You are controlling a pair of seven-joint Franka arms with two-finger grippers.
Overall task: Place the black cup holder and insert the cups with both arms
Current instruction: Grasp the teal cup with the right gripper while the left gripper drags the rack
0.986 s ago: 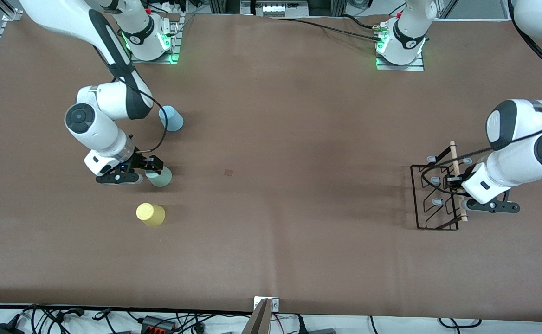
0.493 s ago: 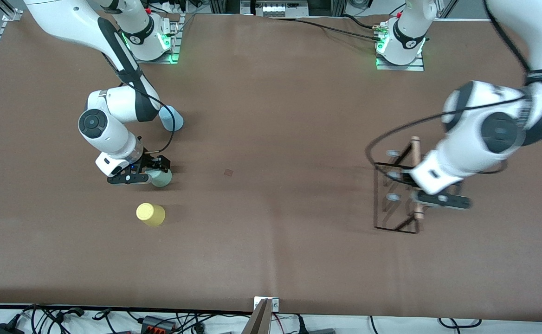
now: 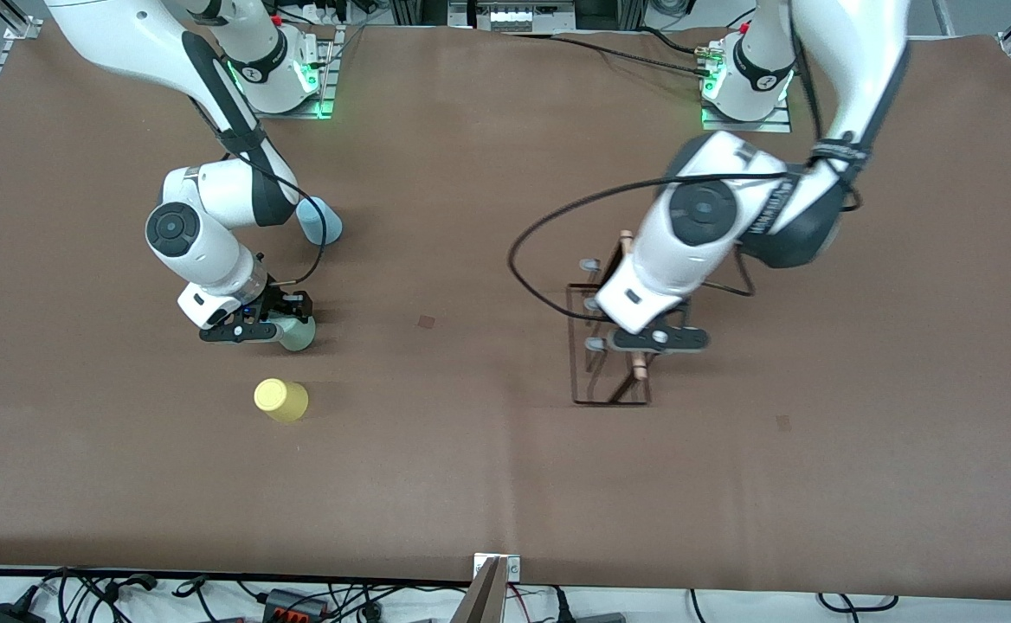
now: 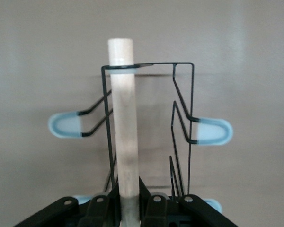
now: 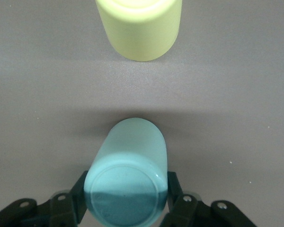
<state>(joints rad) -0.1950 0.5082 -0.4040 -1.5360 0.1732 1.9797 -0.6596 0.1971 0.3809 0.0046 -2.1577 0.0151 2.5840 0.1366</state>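
Note:
My left gripper [image 3: 641, 343] is shut on the light wooden rod [image 4: 124, 123] of the black cup holder [image 3: 602, 359] and holds it over the middle of the table. The holder's pale-tipped prongs [image 4: 212, 131] stick out on both sides. My right gripper [image 3: 273, 330] is closing on the mint green cup [image 3: 299, 334], bottom up, with one finger on each side [image 5: 173, 191]; I cannot tell whether the cup is off the table. The yellow cup [image 3: 280, 400] stands nearer the front camera and also shows in the right wrist view [image 5: 139, 28]. The light blue cup [image 3: 322, 221] lies farther back, partly hidden by the right arm.
The brown table mat [image 3: 471, 467] has a small dark square mark [image 3: 426, 321] near its middle and another [image 3: 782, 422] toward the left arm's end. Cables and a clamp [image 3: 495, 571] line the front edge.
The left arm has carried the cup holder from its end of the table to the middle. The right gripper has shifted slightly at the mint green cup.

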